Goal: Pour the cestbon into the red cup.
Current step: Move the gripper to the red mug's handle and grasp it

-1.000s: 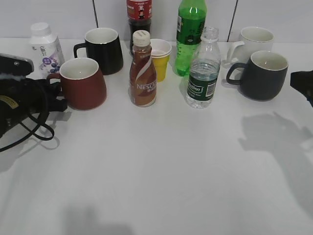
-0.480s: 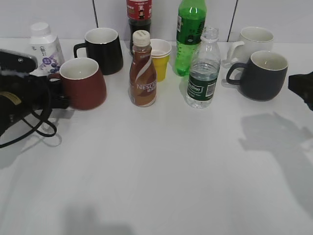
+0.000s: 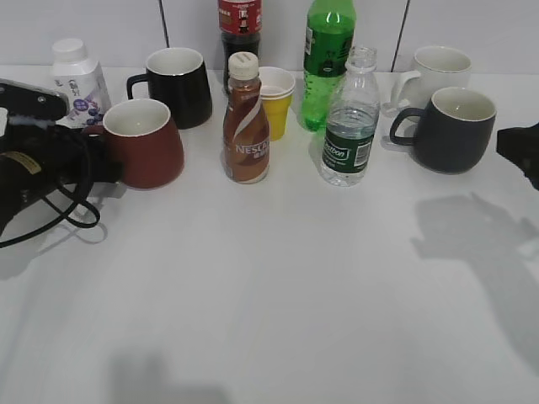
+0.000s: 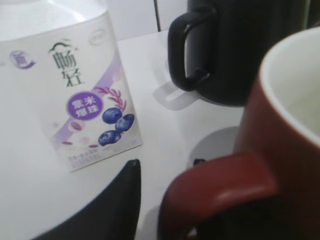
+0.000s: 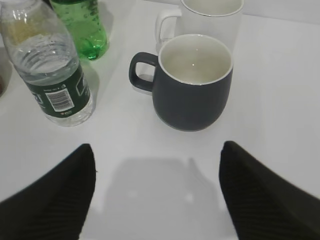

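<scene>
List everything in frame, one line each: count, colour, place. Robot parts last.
squat dark red ceramic mug: 1, red with white inside, left front, upright
black ceramic mug: 1, black, behind the red mug
white yogurt-drink bottle with blueberry label: 1, white, far left rear
brown Nescafe bottle: 1, brown, cream cap, centre
small yellow paper cup: 1, yellow, behind the Nescafe
dark cola bottle with red label: 1, rear centre
tall bright green soda bottle: 1, rear
small clear water bottle with dark green label: 1, uncapped, right of centre
dark grey mug: 1, right
white mug: 1, behind the grey one
white table: 1
left gripper: black, at the red mug's handle
right gripper: black, open, facing the grey mug
</scene>
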Available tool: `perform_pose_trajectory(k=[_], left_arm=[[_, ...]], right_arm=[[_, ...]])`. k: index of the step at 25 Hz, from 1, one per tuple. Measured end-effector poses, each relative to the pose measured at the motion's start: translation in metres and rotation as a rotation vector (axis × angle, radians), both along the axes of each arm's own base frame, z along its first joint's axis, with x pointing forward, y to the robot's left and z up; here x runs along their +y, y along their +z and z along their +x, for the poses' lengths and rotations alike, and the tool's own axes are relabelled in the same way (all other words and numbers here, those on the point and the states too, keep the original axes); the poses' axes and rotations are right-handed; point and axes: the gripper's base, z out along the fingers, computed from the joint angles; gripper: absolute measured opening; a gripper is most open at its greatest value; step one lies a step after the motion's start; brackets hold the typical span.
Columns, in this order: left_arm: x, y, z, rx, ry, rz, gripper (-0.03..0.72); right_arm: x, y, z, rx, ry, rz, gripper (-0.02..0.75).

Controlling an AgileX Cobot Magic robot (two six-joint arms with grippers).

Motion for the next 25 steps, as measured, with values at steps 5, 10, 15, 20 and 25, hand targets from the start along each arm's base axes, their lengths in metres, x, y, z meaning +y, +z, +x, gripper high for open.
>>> perform_pose_trajectory(k=[5, 10, 15, 20, 25], left_arm=[[-0.001, 0.0, 0.003, -0.022, -0.025, 0.008, 0.25], [-0.005, 0.0, 0.013, -0.036, -0.049, 0.017, 0.245], [-0.006, 0.0, 0.017, -0.044, -0.058, 0.019, 0.167], [-0.006, 0.001, 0.018, -0.049, -0.06, 0.023, 0.055], [-0.006, 0.003, 0.016, -0.047, -0.059, 0.024, 0.055]], right_arm=[[0.0, 0.0, 0.0, 0.0, 0.0, 0.0, 0.58], [0.0, 0.0, 0.0, 0.0, 0.0, -0.001, 0.58], [0.0, 0.0, 0.0, -0.001, 0.001, -0.002, 0.58], [0.0, -0.001, 0.0, 0.006, 0.003, -0.003, 0.537], [0.001, -0.001, -0.001, 0.016, 0.011, -0.009, 0.422]])
